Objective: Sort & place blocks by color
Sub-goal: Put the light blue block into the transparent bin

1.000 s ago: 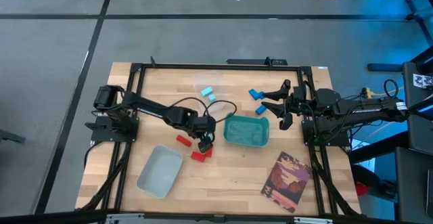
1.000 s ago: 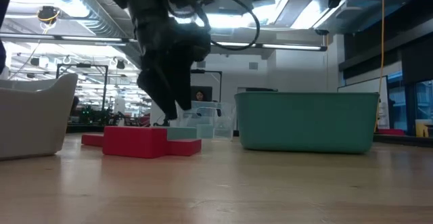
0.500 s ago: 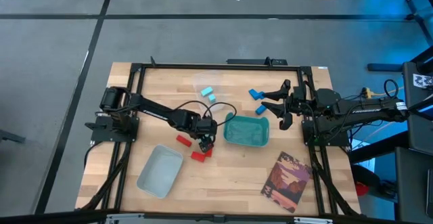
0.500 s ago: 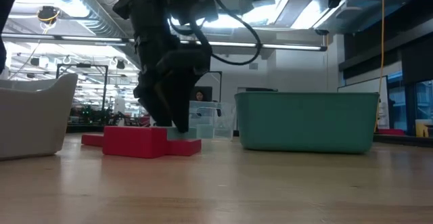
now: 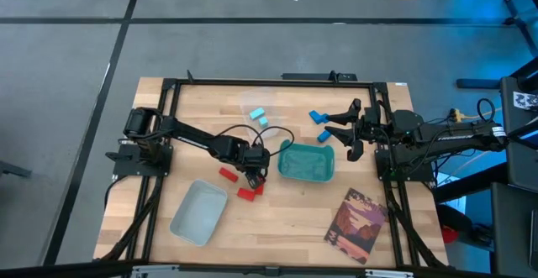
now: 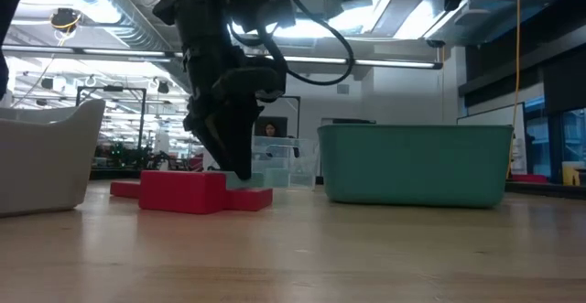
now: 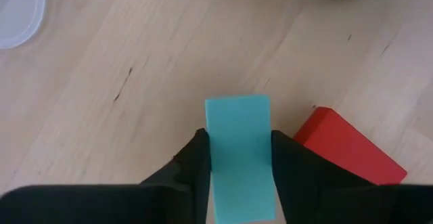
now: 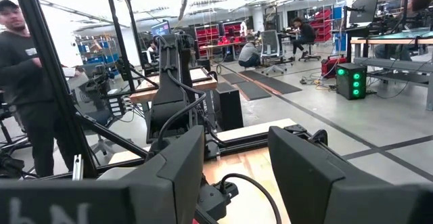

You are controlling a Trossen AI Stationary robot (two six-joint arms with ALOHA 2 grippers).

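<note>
My left gripper [image 7: 238, 158] has just closed from wide open onto a cyan block [image 7: 238, 149] lying on the table [image 5: 277, 228]; my fingers [image 7: 193, 166] now press its two long sides, so I judge the grasp made and the lift next. This block sits among the red blocks [image 5: 244, 187], with one red block [image 7: 348, 153] just beside my finger, close enough to be nudged as I rise. The grey tray [image 5: 198, 212] lies nearer the front edge. Two more cyan blocks [image 5: 259, 115] and three blue blocks [image 5: 319, 125] lie farther back. My right gripper [image 5: 349, 132] waits beside the blue blocks, fingers parted and empty. A book [image 5: 357, 215] lies well apart.
</note>
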